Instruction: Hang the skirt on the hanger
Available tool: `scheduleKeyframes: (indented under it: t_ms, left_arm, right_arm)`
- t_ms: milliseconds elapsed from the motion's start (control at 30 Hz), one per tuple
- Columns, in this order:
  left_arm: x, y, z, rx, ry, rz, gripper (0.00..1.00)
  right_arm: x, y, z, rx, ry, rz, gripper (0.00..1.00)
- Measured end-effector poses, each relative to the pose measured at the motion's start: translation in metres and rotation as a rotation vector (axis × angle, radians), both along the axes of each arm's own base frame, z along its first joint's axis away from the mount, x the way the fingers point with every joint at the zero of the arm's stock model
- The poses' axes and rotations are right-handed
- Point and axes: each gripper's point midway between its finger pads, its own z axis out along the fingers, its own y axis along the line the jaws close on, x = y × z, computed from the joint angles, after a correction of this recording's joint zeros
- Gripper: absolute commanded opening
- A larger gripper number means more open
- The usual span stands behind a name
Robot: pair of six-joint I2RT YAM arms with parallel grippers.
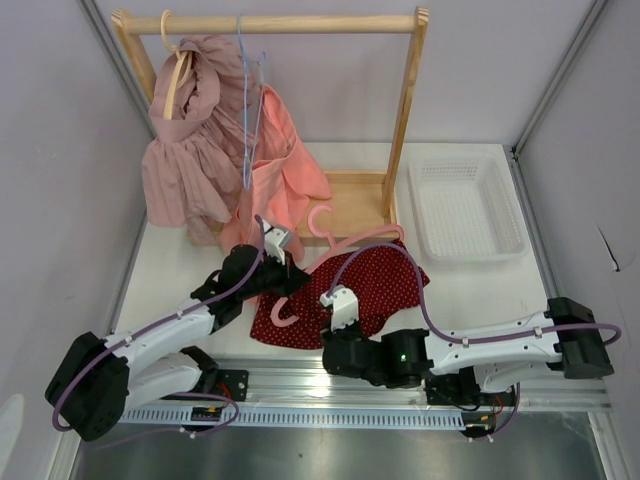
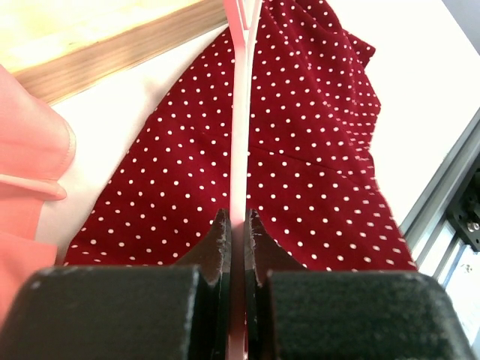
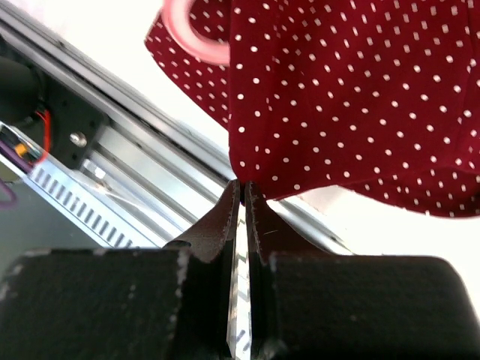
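Note:
The dark red polka-dot skirt [image 1: 372, 285] lies partly on the white table in front of the rack. The pink hanger [image 1: 352, 238] lies across it, with one curved end [image 1: 284, 313] at the skirt's near left. My left gripper [image 1: 288, 266] is shut on the hanger's thin bar [image 2: 240, 150], which runs straight ahead over the skirt [image 2: 315, 150]. My right gripper [image 1: 338, 318] is at the skirt's near edge, its tips shut on the hem of the skirt [image 3: 360, 90]. A pink curve of the hanger [image 3: 191, 37] shows at the upper left of the right wrist view.
A wooden rack [image 1: 405, 110] at the back holds a mauve ruffled garment [image 1: 185, 150] and a salmon-pink garment [image 1: 285, 175] on other hangers. A white basket [image 1: 465, 205] stands at the right. The aluminium rail [image 1: 400, 385] runs along the near edge.

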Motion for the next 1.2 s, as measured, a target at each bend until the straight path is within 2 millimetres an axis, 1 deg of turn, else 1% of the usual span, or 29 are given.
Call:
scheduleKeyframes:
  t_ms: [167, 267, 400, 567, 733, 933, 1100, 1200]
  left_arm:
    - [-0.001, 0.002, 0.009, 0.008, -0.006, 0.003, 0.0]
    - [0.0, 0.001, 0.014, 0.01, -0.007, 0.002, 0.0]
    - [0.001, 0.002, 0.017, 0.021, -0.001, 0.008, 0.0]
    - [0.003, 0.002, 0.023, 0.033, 0.004, 0.006, 0.0]
    - [0.004, 0.002, 0.031, 0.049, 0.003, 0.007, 0.0]
    - [0.01, 0.001, 0.05, 0.058, -0.025, 0.008, 0.0]
    - [0.008, 0.005, 0.051, 0.074, -0.021, 0.012, 0.0]
    - [0.004, 0.011, 0.057, 0.077, -0.027, 0.025, 0.0]
  right_arm:
    - [-0.005, -0.018, -0.02, -0.039, 0.026, -0.017, 0.03]
    - [-0.009, -0.025, -0.028, -0.054, 0.038, -0.012, 0.03]
    - [-0.015, -0.028, -0.029, -0.06, 0.042, -0.009, 0.04]
    - [-0.027, -0.033, -0.028, -0.045, 0.049, 0.018, 0.04]
    - [-0.028, -0.035, -0.024, -0.029, 0.046, 0.017, 0.04]
    - [-0.031, -0.043, -0.025, -0.023, 0.043, 0.027, 0.04]
    - [-0.034, -0.05, -0.023, -0.006, 0.047, 0.02, 0.05]
    - [-0.037, -0.051, -0.022, 0.005, 0.052, 0.021, 0.04]
